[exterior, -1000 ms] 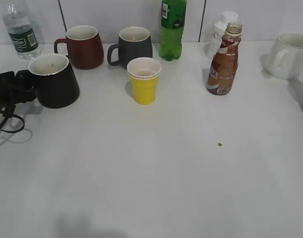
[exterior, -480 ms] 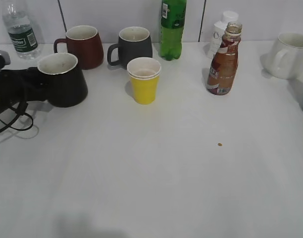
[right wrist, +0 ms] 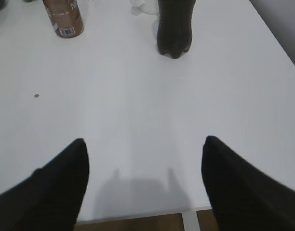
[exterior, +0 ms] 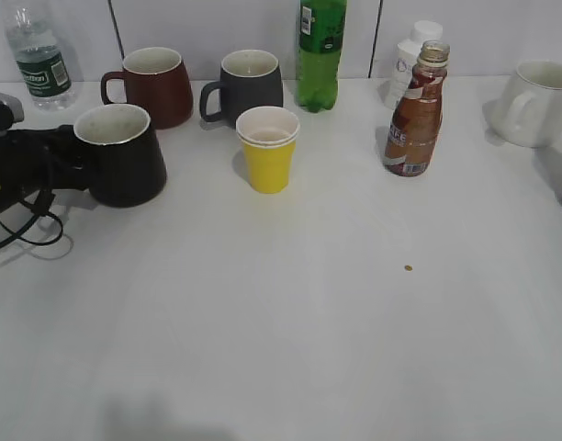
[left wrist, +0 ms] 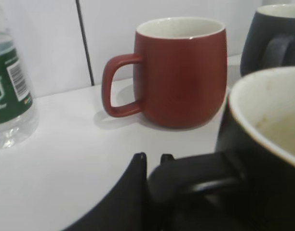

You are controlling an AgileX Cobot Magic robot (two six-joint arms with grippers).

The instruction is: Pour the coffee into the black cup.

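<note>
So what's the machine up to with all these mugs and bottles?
The left tool is clamped on the handle of the black cup and has slid it rightward across the table, toward the yellow cup. The coffee bottle stands untouched, cap off, further right. The right tool hangs open over bare table, holding nothing. No pouring yet.

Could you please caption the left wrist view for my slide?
Left tool grips the black cup by its handle, beside a maroon mug.
</note>
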